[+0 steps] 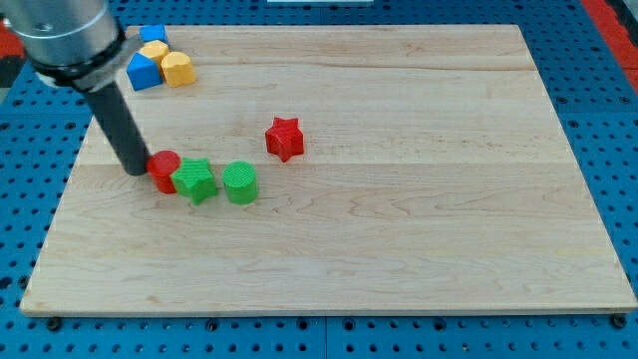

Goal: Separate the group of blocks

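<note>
My tip (137,170) rests on the board at the view's left, touching the left side of a red block (164,171). A green star block (197,180) sits against the red block's right side. A green round block (240,183) stands just right of the star, with a small gap. A red star block (284,138) lies apart, up and to the right. At the view's top left a blue block (154,37), a yellow block (155,52), another blue block (144,72) and a yellow round block (177,69) huddle together.
The wooden board (399,199) lies on a blue perforated table (30,199). The arm's grey body (65,35) hangs over the board's top left corner, next to the blue and yellow cluster.
</note>
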### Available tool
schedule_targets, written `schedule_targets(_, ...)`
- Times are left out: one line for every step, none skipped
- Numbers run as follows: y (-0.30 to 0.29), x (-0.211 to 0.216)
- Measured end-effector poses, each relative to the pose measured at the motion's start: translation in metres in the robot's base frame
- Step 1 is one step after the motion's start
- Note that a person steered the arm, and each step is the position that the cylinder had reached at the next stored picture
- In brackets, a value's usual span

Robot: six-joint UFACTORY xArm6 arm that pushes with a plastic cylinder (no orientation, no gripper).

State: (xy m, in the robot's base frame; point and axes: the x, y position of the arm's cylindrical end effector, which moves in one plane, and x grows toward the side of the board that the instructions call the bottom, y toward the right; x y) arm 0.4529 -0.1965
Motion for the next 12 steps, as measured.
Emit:
schedule_targets(0.048, 0.001)
schedule_targets(0.075, 0.002)
schedule_targets(0.028, 0.015)
schedule_targets(0.065, 0.042)
schedule_targets(0.17, 0.046)
schedule_targets(0.207, 0.059)
schedule_targets(0.141, 0.059)
schedule_targets(0.128, 0.08)
schedule_targets(0.198, 0.094)
schedule_targets(0.286, 0.095)
schedule_targets(0.341, 0.095)
schedule_targets(0.252, 0.095)
